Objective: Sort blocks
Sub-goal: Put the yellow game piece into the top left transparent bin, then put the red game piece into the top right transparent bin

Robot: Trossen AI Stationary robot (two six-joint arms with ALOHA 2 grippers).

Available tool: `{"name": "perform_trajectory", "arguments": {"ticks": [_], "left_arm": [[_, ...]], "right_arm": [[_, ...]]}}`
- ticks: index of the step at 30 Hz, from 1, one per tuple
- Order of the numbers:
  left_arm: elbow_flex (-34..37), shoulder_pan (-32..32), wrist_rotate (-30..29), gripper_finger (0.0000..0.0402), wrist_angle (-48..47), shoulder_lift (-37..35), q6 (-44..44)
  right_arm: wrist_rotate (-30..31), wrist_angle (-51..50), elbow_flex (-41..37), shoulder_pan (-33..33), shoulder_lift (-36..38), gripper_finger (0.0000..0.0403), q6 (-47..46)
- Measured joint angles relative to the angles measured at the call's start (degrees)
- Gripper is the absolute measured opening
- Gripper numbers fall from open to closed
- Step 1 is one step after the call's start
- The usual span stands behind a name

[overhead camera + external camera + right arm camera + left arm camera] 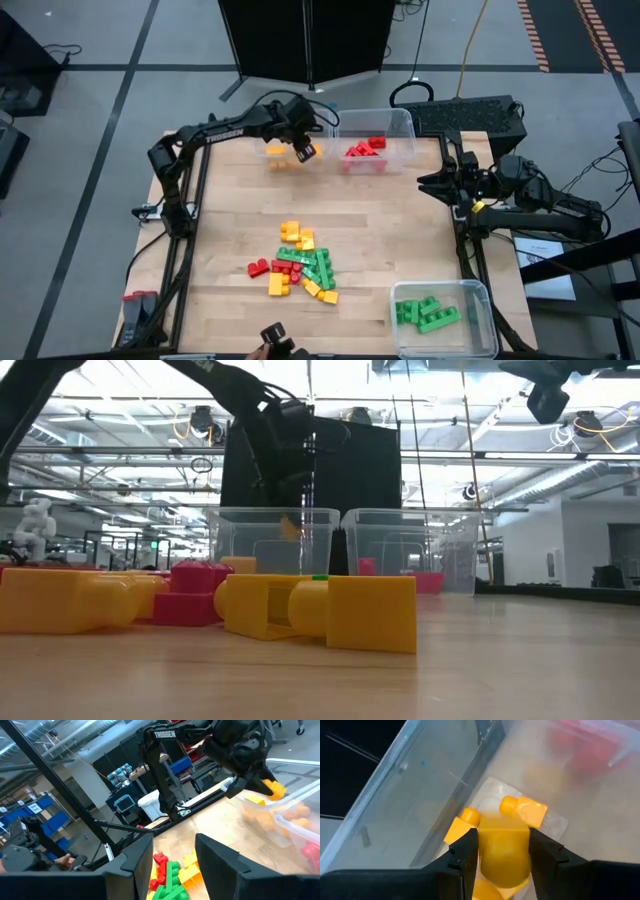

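My left gripper (304, 151) hangs over the far-left clear bin (262, 168), shut on a yellow-orange block (504, 862). Below it in that bin lie other yellow-orange blocks (524, 811). A mixed pile of red, yellow-orange and green blocks (300, 264) rests on the table's middle; in the low view these blocks (320, 610) fill the foreground. Red blocks (365, 149) lie in the far-right bin, green blocks (428, 313) in the near-right bin. My right gripper (424, 184) waits open at the table's right edge, touching nothing. My left gripper pinches the yellow-orange block (490, 851) between its two fingers (465, 854), one on each opposite side face. The fingers come from above, pointing down into the bin. The block is lifted clear, above the blocks on the bin floor.
Two clear bins stand side by side at the far edge (270, 540) (410, 545); a third bin (480, 300) sits at the near-right corner. Bare wood lies between the pile and the far bins. A dark object (275, 335) sits at the near edge.
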State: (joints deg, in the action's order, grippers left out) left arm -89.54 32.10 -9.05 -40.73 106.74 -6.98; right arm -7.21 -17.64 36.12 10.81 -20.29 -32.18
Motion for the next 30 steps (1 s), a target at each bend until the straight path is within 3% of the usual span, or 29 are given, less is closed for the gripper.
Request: {"name": "perform_trajectory", "arguments": {"ticks": [6,13,18,22,27,30], "left_arm": [[-1.9,-0.1,0.9,0.0139,-4.0,0.0,-1.4],[-5.5,-0.9,1.2,0.0207,-8.1,0.1,-2.6],[-15.5,-6.2,1.5,0.0225,-22.7,-1.8,-6.2],[-23.3,-13.7,0.6,0.0226,-28.6,-7.1,-6.1],[-22.8,-22.9,-0.5,0.0226,-30.3,-15.6,7.5],[-18.0,-29.6,-4.3,0.0226,-33.8,-19.2,17.9]], "right_arm": [[0.0,0.2,0.0,0.0,0.0,0.0144,0.1],[0.0,0.2,0.0,0.0,0.0,0.0144,0.0],[0.0,0.1,0.0,0.0,0.0,0.0144,0.3],[-0.1,-0.1,0.0,0.0,0.0,0.0144,1.3],[-0.1,-0.1,0.0,0.0,0.0,0.0144,1.4],[-0.2,-0.5,0.0,0.0,0.0,0.0144,1.4]]}}
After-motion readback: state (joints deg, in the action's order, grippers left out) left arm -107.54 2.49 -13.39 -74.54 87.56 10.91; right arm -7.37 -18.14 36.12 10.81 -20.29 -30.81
